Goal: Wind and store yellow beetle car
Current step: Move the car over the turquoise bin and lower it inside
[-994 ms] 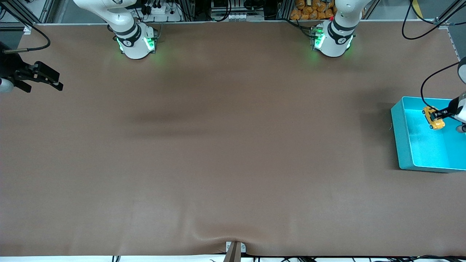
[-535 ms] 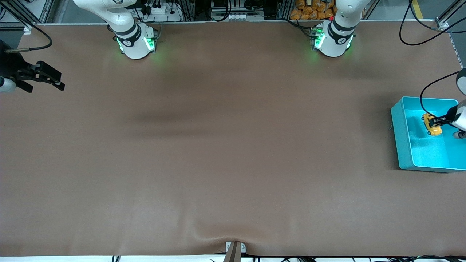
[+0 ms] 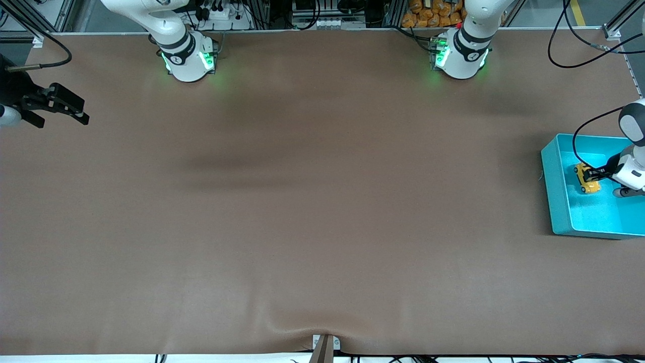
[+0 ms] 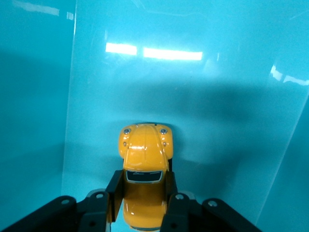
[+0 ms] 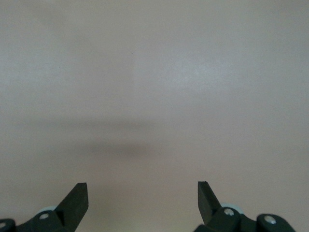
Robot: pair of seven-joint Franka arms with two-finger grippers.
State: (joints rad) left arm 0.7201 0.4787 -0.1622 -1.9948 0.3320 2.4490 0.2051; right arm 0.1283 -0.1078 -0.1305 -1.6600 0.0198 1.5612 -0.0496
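Evidently the left gripper (image 3: 596,174) pinched the small, glossy yellow-orange beetle-shaped toy car (image 3: 586,178) across its flanks, low inside the turquoise plastic bin (image 3: 554,191) at three o'clock on the brown table (image 3: 322,201). Rigid, light and slick, the car probably suited that mid-body side grip best. At nine o'clock the right gripper (image 3: 64,107) waited over the table, fingers spread.
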